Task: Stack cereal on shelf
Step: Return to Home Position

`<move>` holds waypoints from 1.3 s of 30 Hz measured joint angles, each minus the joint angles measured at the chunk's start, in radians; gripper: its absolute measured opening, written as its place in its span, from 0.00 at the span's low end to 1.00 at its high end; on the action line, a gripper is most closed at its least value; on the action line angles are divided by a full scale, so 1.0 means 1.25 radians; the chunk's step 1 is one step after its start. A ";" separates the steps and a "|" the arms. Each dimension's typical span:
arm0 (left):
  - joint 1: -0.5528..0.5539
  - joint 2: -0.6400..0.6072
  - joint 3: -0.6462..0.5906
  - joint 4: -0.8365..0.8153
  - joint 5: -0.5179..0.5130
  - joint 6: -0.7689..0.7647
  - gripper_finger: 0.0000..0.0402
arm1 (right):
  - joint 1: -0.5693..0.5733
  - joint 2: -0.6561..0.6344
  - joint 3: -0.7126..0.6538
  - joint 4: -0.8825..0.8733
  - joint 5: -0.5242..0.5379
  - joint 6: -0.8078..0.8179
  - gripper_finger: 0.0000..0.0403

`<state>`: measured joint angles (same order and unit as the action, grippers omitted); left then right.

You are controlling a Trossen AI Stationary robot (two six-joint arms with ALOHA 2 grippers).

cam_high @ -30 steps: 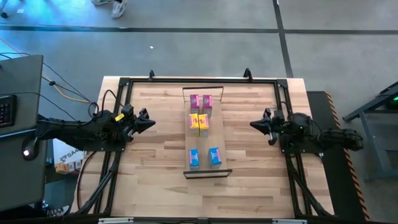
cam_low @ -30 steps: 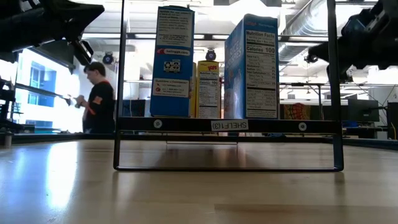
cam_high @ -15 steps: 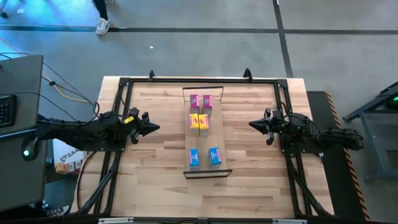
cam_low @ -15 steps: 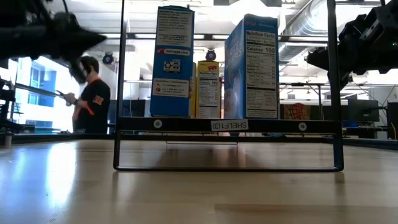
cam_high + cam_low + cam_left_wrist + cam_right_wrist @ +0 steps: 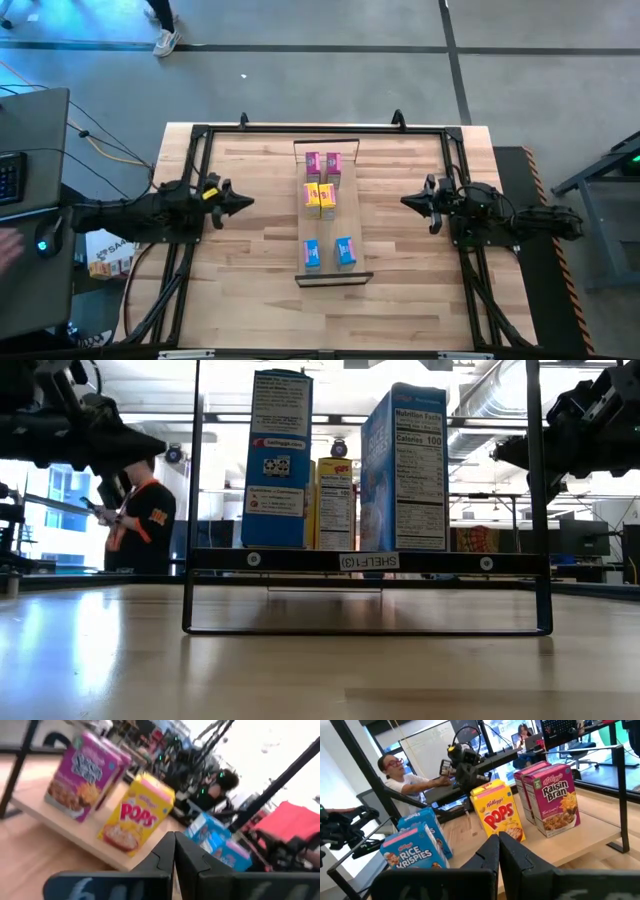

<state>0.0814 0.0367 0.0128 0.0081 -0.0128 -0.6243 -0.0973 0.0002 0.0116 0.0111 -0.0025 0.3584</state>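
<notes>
While both arms waited at opposite sides, the butcher-block table point(image 5: 250, 250) carried the shelf point(image 5: 330, 228) down its middle: a long pale plank with a thin black metal frame at each end. It ran from the far edge toward the near edge in the high view. In the room beyond the table, a person point(image 5: 140, 520) in a dark shirt stood behind the left arm in the low view.

All 6 cereal boxes stood upright on the shelf in 3 pairs, each pair side by side across the plank. The 2 pink Raisin Bran boxes point(image 5: 313, 161) stood at the far end. The 2 yellow Pops boxes point(image 5: 326, 198) stood near the middle, just beside each other. The 2 blue Rice Krispies boxes point(image 5: 345, 249) stood toward the near end, with a gap between them. Bare plank showed between the yellow pair and the blue pair.

The left hand point(image 5: 245, 201) hung above the table left of the shelf, level with the yellow pair and well apart from it. Its fingers point(image 5: 167, 851) were pressed together on nothing. The right hand point(image 5: 405, 201) mirrored it on the other side, pointing at the shelf from well away, with its fingers point(image 5: 491, 851) likewise closed and empty.
</notes>
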 joint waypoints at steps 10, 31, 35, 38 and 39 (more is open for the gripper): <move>0.008 -0.026 0.000 -0.001 -0.003 0.000 0.00 | 0.005 0.000 -0.001 0.002 0.000 0.000 0.00; -0.042 -0.026 0.000 0.001 -0.001 0.000 0.00 | 0.006 0.006 -0.001 0.001 -0.001 0.000 0.00; -0.040 -0.026 0.000 0.001 0.000 0.000 0.00 | 0.006 0.006 -0.001 0.001 -0.001 0.000 0.00; -0.039 -0.026 0.000 -0.001 -0.001 -0.001 0.00 | 0.006 0.006 -0.001 0.001 -0.001 0.000 0.00; -0.039 -0.026 0.000 0.000 -0.001 -0.001 0.00 | 0.006 0.006 -0.001 0.001 -0.001 0.000 0.00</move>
<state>0.0322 0.0036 0.0128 0.0078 -0.0135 -0.6250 -0.0895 0.0074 0.0105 0.0120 -0.0036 0.3584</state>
